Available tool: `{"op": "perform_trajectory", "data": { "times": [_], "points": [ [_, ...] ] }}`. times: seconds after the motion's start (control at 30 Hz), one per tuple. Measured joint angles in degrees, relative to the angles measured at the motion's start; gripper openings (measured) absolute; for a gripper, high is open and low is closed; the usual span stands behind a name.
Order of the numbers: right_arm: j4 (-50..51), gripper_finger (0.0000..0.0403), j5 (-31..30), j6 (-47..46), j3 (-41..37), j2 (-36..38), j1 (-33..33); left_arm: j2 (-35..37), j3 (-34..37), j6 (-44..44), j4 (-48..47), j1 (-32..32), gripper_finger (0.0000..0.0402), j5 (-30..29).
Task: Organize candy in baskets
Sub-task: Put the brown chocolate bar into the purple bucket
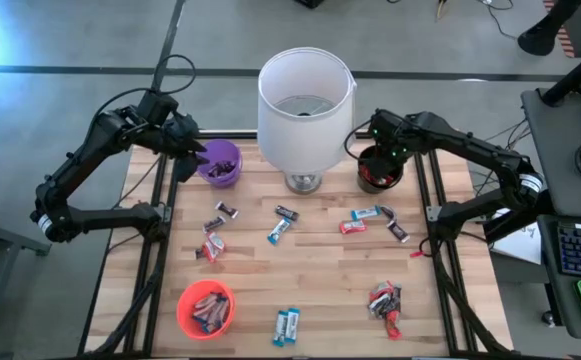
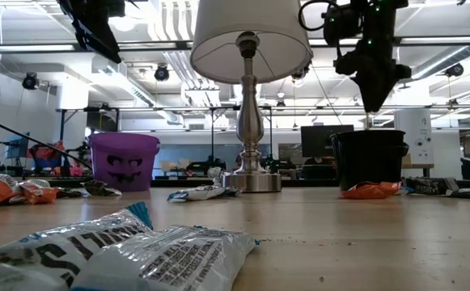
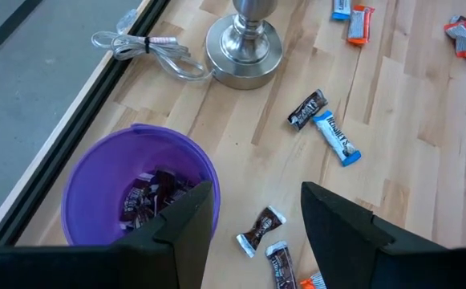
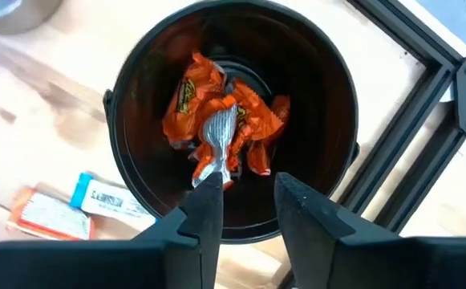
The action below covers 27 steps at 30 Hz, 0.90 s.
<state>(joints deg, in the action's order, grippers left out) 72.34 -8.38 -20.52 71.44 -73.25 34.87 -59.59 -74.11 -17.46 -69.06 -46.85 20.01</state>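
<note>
Wrapped candy lies scattered on the wooden table: dark bars (image 1: 228, 210), blue-and-white bars (image 1: 278, 232) (image 1: 286, 326), red ones (image 1: 352, 227) (image 1: 385, 298). The purple basket (image 1: 220, 163) holds dark brown bars (image 3: 148, 197). The black basket (image 1: 379, 175) holds orange wrappers (image 4: 216, 108) with a silvery one (image 4: 216, 148) on top. The orange-red basket (image 1: 206, 308) at the near left holds several bars. My left gripper (image 3: 257, 193) hangs open above the purple basket. My right gripper (image 4: 249, 189) is open, pointing down over the black basket (image 2: 374, 93).
A big white lampshade on a metal base (image 1: 305, 100) stands between the purple and black baskets at the table's far edge; its coiled cord (image 3: 148, 50) lies between the lamp and the purple basket. A blue-and-white bar (image 2: 162, 250) lies close to the low camera. Black frame rails border the table.
</note>
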Motion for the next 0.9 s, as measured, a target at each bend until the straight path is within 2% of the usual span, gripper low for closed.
{"op": "perform_trajectory", "data": {
  "times": [0.4, 0.67, 0.8, 0.9],
  "points": [
    [-1.52, 0.0089, -0.18, -2.07, 0.15, 0.04, 0.00, 0.00, 0.00, 0.00, 1.15, -0.01, 0.0171, 0.00],
    [-5.86, 0.0093, -0.18, -2.00, 0.02, 0.00, 0.00, 0.00, 0.00, 0.02, 1.46, -0.02, 0.0171, 0.00],
    [-4.91, 0.0093, -0.18, -1.99, 0.12, 0.00, 0.02, 0.00, 0.00, 0.01, 1.53, -0.01, 0.0171, -0.05],
    [-0.28, 0.0093, -0.02, -1.87, 1.01, 0.00, 0.02, 0.00, 0.00, 0.00, 1.64, -0.02, 0.0171, -0.11]
  ]
}}
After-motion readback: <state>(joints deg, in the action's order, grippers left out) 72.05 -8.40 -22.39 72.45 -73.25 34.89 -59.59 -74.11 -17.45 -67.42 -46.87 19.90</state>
